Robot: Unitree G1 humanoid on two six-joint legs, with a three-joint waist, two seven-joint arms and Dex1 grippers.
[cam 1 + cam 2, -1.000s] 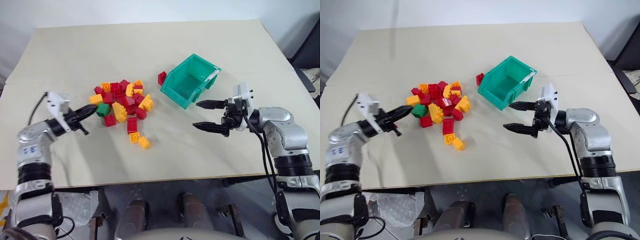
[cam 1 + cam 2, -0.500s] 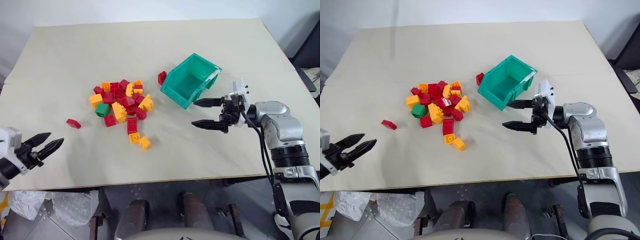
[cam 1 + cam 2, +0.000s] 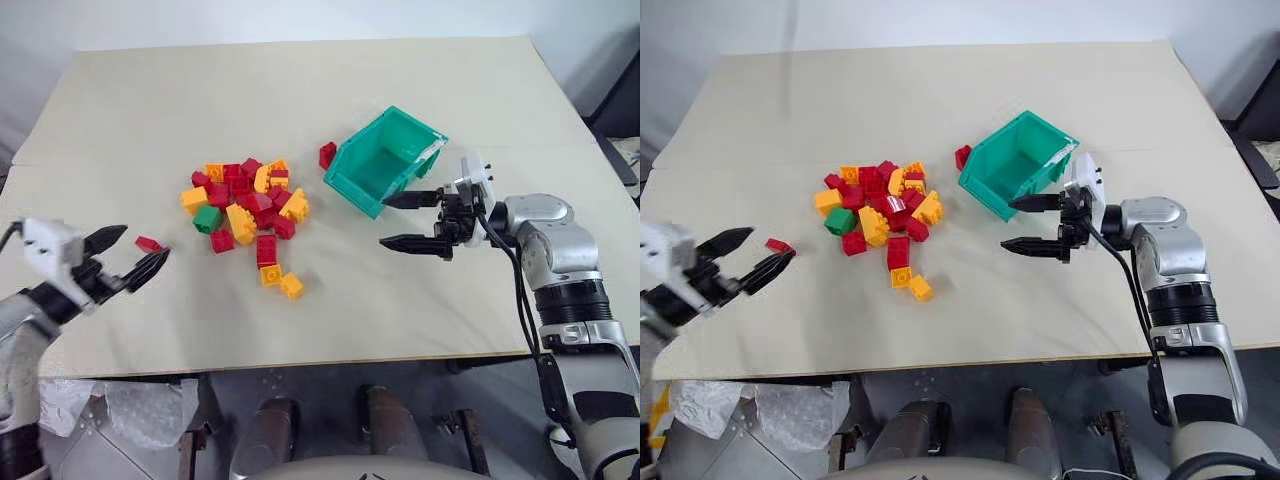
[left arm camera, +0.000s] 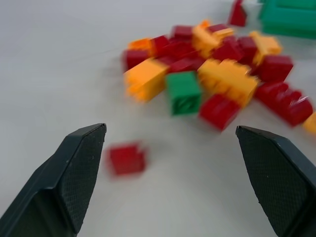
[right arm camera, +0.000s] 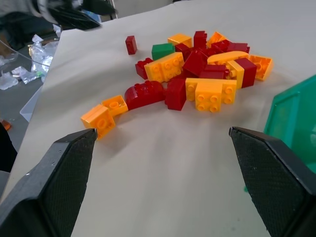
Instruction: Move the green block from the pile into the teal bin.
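The green block [image 3: 207, 218] lies flat on the table at the left edge of the pile [image 3: 245, 205] of red and yellow-orange bricks; it also shows as the green block [image 4: 183, 92]. To the pile's right, the teal bin [image 3: 385, 160] is empty, its open front tilted toward the pile. My left gripper [image 3: 143, 245] is open, to the left of the pile and apart from the green block, with a loose red brick [image 3: 148, 243] on the table between its fingers. My right gripper [image 3: 384, 221] hangs open and empty just in front of the bin.
One red brick [image 3: 327, 154] rests against the bin's left side. Two orange bricks [image 3: 280, 280] lie a little nearer than the pile. The table's near edge runs close under my left gripper. Crumpled plastic lies on the floor below left.
My left gripper, shut at the pile's left edge a second ago, pulled back, opened wide and came forward again. A red brick now lies loose left of the pile. The right arm barely moved.
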